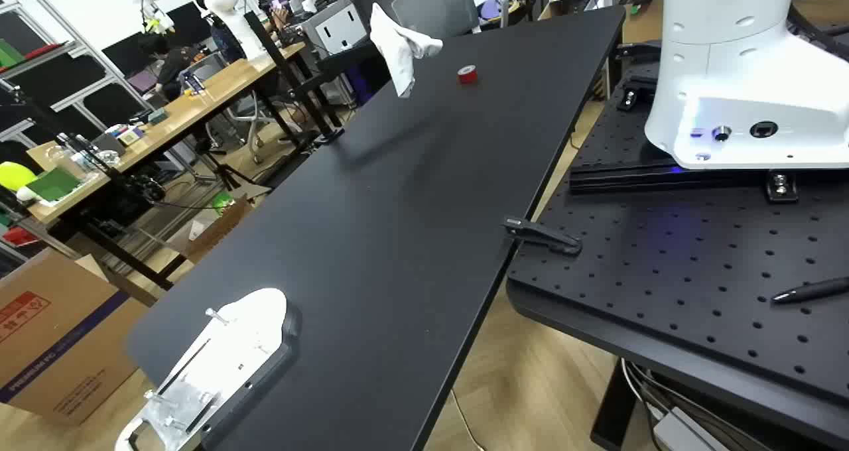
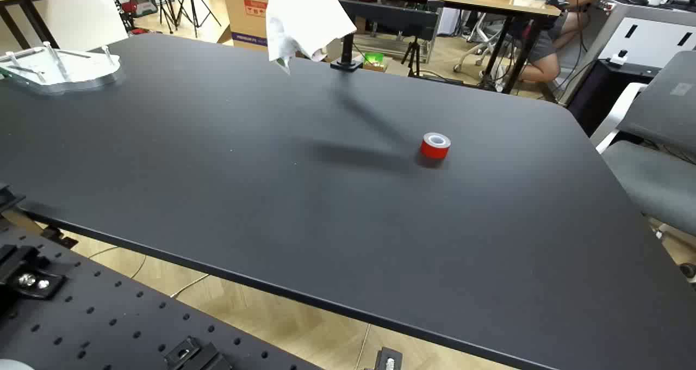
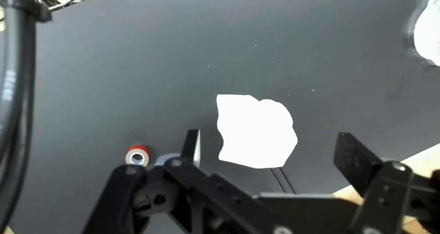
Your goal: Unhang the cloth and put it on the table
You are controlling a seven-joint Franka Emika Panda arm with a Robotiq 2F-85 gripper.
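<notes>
White cloth above the surface; looks hung from black stand, cannot see how. Hand wide apart, holding nothing. Done: nothing yet. Left: unhanging, then lowering and setting down.

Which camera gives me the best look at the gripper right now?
The wrist view: it shows the gripper open, fingers spread, with the cloth appearing between them. In both exterior views the gripper is out of frame; an exterior view does show the arm's base.
</notes>
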